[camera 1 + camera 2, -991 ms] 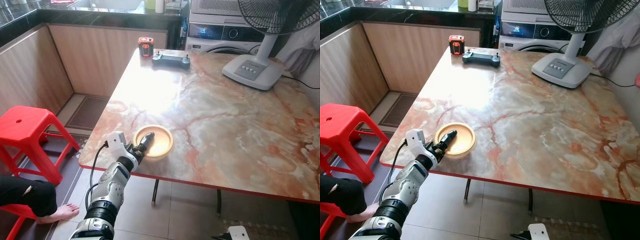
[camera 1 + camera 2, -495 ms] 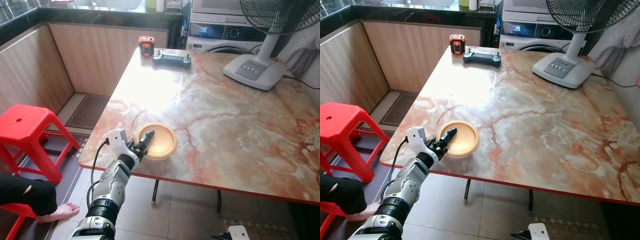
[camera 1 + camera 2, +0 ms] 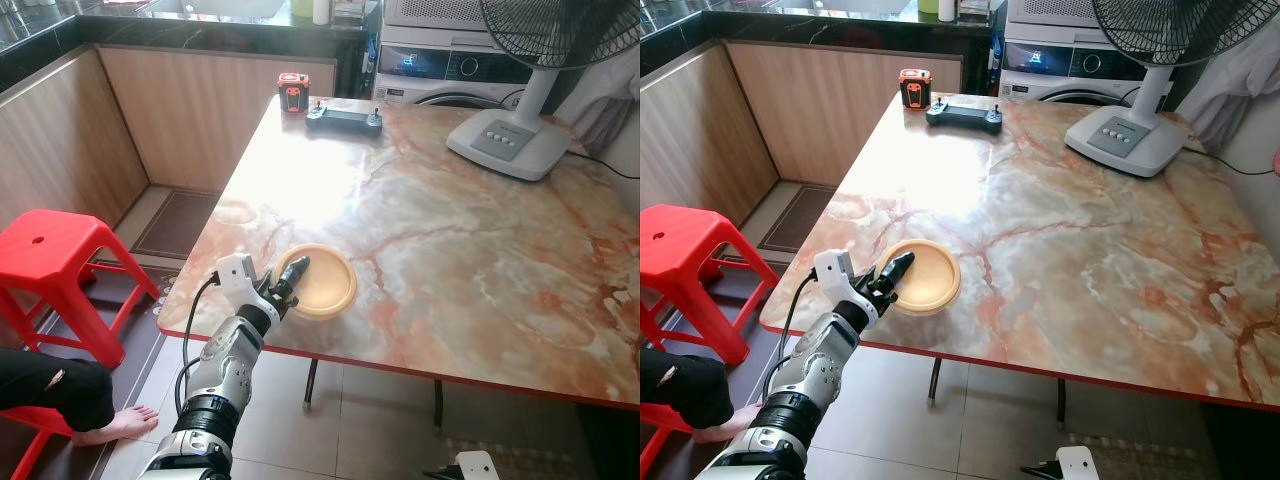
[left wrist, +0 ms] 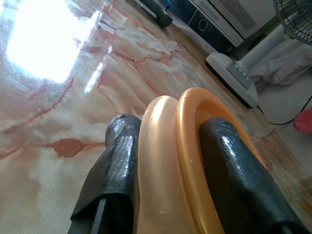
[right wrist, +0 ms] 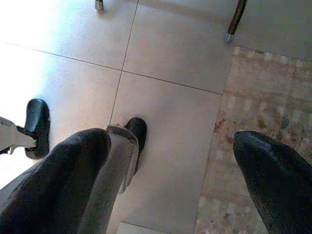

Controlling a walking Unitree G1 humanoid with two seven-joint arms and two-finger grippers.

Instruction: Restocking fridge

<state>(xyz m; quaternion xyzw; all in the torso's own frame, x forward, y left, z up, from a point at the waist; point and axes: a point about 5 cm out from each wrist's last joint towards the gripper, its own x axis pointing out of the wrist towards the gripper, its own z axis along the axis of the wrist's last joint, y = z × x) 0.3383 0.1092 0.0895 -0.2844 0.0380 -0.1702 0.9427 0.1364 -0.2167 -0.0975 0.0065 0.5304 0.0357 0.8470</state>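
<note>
A shallow orange bowl (image 3: 322, 281) sits near the front left corner of the marble table (image 3: 450, 230). My left gripper (image 3: 284, 284) is shut on the bowl's near-left rim, one black finger inside and one outside. In the left wrist view the orange bowl rim (image 4: 183, 161) stands pinched between the two black fingers (image 4: 117, 165). My right gripper (image 5: 170, 185) hangs low over the tiled floor, fingers spread wide apart and holding nothing.
A white fan base (image 3: 505, 143), a black controller (image 3: 343, 119) and a small orange device (image 3: 292, 92) stand at the table's far end. A red stool (image 3: 50, 260) and a person's bare foot (image 3: 115, 425) are to the left. A washing machine (image 3: 440, 70) is behind.
The bowl has slid a little to the right and away from the table's front edge, held in my left gripper. The right arm has stayed still.
</note>
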